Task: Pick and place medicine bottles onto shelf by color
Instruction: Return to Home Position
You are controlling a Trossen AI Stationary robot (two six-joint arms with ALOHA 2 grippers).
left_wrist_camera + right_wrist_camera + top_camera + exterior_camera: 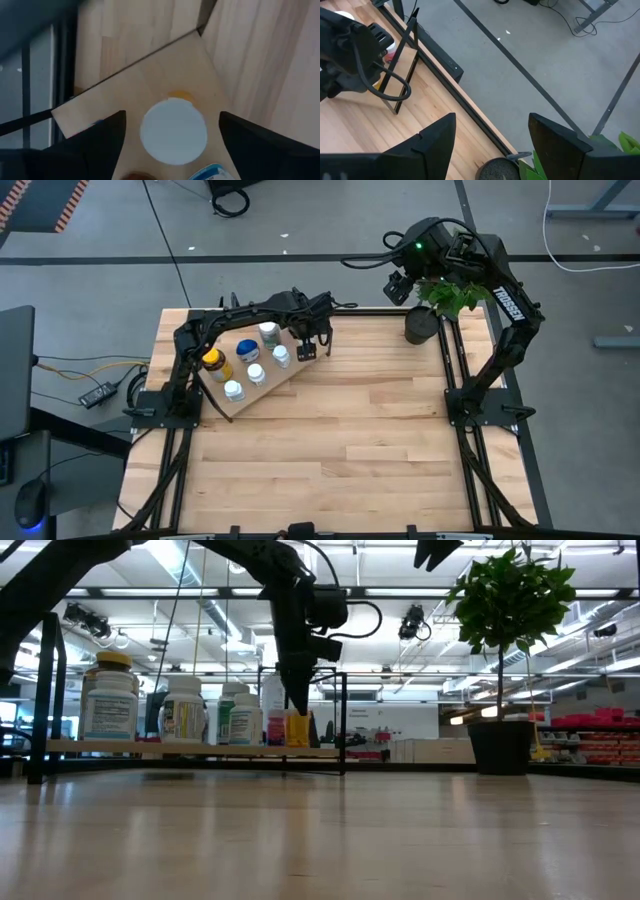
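Observation:
The shelf [286, 376], a light-wood board in a black wire frame, lies at the table's far left. Several bottles stand on it: a yellow-capped amber one [213, 360], a blue one [247, 350] and white-capped ones [256, 373]. My left gripper [308, 350] points down, open, over the shelf's right end. In the left wrist view its fingers stand either side of a white-capped orange bottle [173, 131] with gaps on both sides. In the low view that bottle [297, 730] stands on the shelf board [200, 750] just below the fingertips. My right gripper [492, 145] hangs open, high over the far right corner.
A black pot with a green plant [422, 324] stands at the table's far right corner, below my right gripper, and shows in the low view [500, 745]. The slatted wooden tabletop [350, 440] stretches toward the near edge. The shelf's wire frame [344, 720] rises beside the orange bottle.

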